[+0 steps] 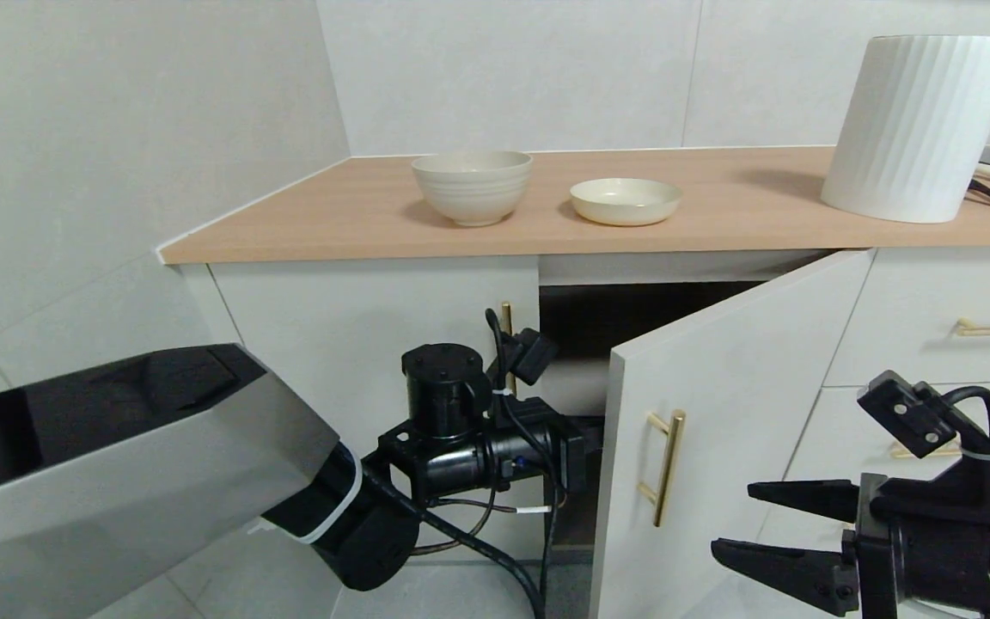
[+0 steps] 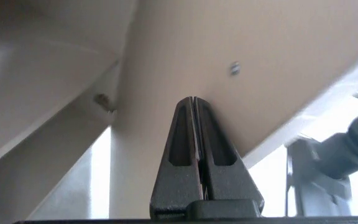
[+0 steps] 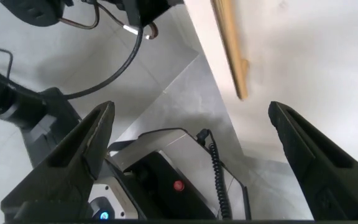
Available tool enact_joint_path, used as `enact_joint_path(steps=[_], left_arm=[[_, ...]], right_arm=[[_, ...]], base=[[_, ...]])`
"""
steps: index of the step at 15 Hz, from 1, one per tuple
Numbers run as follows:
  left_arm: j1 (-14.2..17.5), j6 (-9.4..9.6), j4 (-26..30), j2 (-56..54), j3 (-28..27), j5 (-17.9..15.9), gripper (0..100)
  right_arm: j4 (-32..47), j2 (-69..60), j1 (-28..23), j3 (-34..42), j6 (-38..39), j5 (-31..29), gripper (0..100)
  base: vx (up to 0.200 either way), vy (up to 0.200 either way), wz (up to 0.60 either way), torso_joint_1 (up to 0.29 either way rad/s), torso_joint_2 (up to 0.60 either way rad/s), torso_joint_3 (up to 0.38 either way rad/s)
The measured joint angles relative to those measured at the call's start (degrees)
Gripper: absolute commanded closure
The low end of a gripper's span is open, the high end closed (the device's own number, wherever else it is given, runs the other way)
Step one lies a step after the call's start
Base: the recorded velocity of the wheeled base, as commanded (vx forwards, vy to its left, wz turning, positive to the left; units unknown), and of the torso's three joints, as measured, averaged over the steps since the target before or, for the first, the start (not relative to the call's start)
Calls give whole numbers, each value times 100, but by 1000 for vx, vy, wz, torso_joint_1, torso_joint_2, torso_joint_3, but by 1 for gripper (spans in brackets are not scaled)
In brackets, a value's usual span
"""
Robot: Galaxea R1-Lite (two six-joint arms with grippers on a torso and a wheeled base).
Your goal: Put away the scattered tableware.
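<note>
Head view: a cream ribbed ceramic bowl (image 1: 472,186) and a shallow cream ceramic dish (image 1: 625,200) stand side by side on the wooden countertop (image 1: 332,223), well above both grippers. The right gripper (image 1: 734,518) has its jaws spread wide and empty, near the brass bar handle (image 1: 667,468) of the ajar white cabinet door (image 1: 718,387). The left gripper (image 2: 192,106) has its jaws pressed together, holding nothing.

Left arm (image 1: 461,447) runs from lower left to frame centre, left gripper (image 2: 192,101) fingers pressed together; right gripper (image 1: 734,518) sits at lower right, fingers spread wide, tips pointing toward frame left.
</note>
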Motion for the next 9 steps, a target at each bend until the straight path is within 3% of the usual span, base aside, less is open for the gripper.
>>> enact_joint_path(steps=[3,9], left_arm=[[-17,-6,122,41,-113,46,100],[-6,-15,516,260,-613,73,100]], right_arm=[[-4,-22,0,12,-7,4,0],[-6,-57,2,37,-7,17,0]], base=[[-200,0,0,9,5,2],[0,0,0,0,0,0]])
